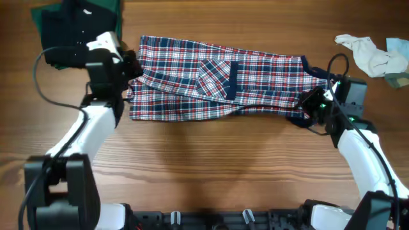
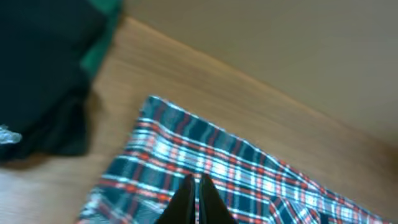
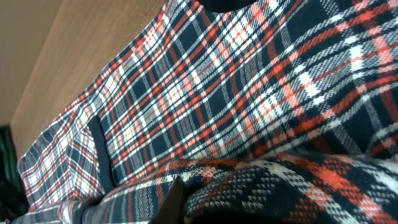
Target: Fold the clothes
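Observation:
The clothes, a red, white and navy plaid shirt point(image 1: 172, 64), lie spread lengthwise across the table with a patch pocket point(image 1: 217, 78) facing up. My left gripper point(image 1: 133, 69) sits at the shirt's left edge. In the left wrist view its jaws point(image 2: 197, 182) are pressed together over the plaid point(image 2: 261, 171), and I see no fold between them. My right gripper point(image 1: 312, 102) is at the shirt's right end. There a bunched fold of the plaid point(image 3: 280, 186) drapes over it, leaving one dark finger point(image 3: 177, 199) showing, so it is shut on the cloth.
A black garment point(image 1: 70, 25) on a green cloth point(image 1: 108, 9) lies at the back left, just behind the left arm, and shows in the left wrist view point(image 2: 37, 81). A small off-white and pale green cloth point(image 1: 374, 54) lies at the back right.

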